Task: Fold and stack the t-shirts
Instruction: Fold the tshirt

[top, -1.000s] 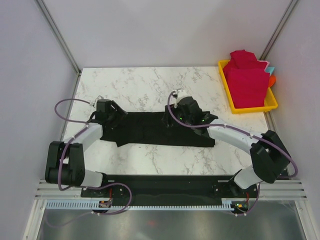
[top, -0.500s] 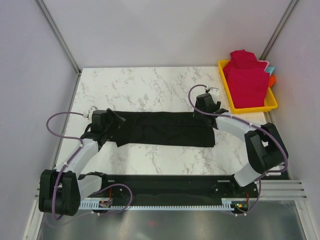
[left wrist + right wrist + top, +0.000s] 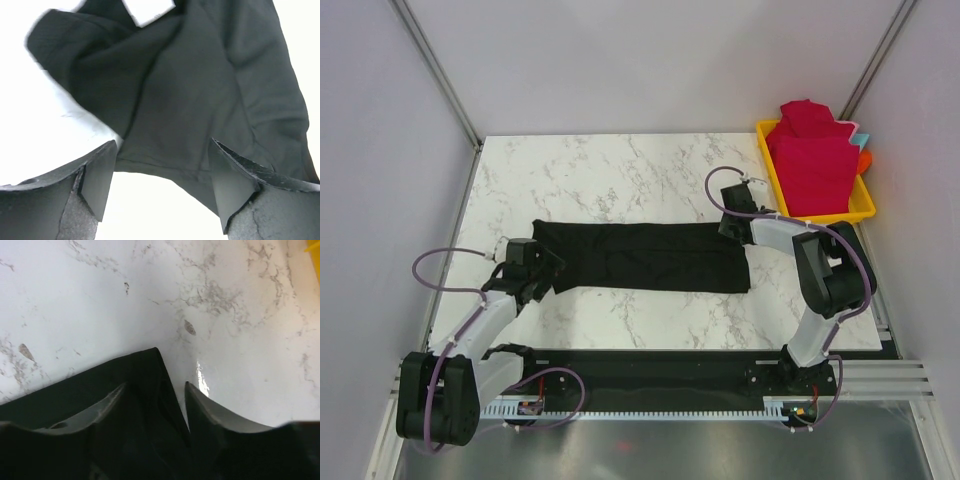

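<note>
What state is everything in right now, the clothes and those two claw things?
black t-shirt: folded into a long strip, lying flat on the table.
red t-shirts: piled in the yellow tray.
left gripper: open, at the strip's left end.
right gripper: open, at the strip's far right corner.

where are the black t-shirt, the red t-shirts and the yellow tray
black t-shirt [image 3: 640, 256]: top external view, middle of the cloth
red t-shirts [image 3: 812, 165]: top external view, front of the pile
yellow tray [image 3: 823, 218]: top external view, its near rim
</note>
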You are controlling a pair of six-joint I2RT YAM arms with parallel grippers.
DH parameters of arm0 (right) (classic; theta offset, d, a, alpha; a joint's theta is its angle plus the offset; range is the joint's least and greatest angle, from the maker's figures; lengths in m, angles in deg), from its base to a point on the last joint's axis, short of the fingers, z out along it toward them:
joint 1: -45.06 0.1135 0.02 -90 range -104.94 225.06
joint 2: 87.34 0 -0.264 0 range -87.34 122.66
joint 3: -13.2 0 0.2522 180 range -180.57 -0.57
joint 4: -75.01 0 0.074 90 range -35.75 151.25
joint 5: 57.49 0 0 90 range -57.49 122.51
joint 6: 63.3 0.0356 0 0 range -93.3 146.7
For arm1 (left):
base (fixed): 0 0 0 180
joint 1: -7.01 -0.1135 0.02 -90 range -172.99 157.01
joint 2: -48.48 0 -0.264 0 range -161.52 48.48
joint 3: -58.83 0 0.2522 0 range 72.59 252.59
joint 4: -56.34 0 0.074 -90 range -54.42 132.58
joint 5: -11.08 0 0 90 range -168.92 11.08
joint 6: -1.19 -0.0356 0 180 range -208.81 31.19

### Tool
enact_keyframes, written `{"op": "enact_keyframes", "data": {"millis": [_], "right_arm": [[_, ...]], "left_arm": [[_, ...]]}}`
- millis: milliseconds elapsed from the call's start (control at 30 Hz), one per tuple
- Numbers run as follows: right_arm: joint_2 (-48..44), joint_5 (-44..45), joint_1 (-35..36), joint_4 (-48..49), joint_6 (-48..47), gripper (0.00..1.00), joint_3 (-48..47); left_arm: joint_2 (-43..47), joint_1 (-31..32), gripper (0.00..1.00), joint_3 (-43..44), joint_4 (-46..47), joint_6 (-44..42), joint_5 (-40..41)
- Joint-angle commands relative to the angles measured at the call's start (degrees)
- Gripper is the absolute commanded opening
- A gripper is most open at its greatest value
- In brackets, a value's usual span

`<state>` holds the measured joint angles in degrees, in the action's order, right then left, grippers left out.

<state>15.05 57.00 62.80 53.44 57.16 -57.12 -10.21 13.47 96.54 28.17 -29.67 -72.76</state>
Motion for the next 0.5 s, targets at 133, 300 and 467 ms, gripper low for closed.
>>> {"op": "enact_keyframes", "data": {"millis": [133,300,467], "right_arm": [[1.9,-3.7,-0.7,0.8,1.6,0.32,-0.8],[0.9,-4.5,-0.7,1.2,1.6,0.18,0.0],[-0.5,-4.6,-0.7,1.5,2.0,0.11,1.1]], "left_arm": [[0.3,-0.5,0.77,-1.4,-3.6,8.6,7.6],[-1.0,-0.7,0.73,-1.9,-2.4,10.0,10.4],[-5.8,-0.7,0.54,-1.5,3.9,10.1,10.0]]}}
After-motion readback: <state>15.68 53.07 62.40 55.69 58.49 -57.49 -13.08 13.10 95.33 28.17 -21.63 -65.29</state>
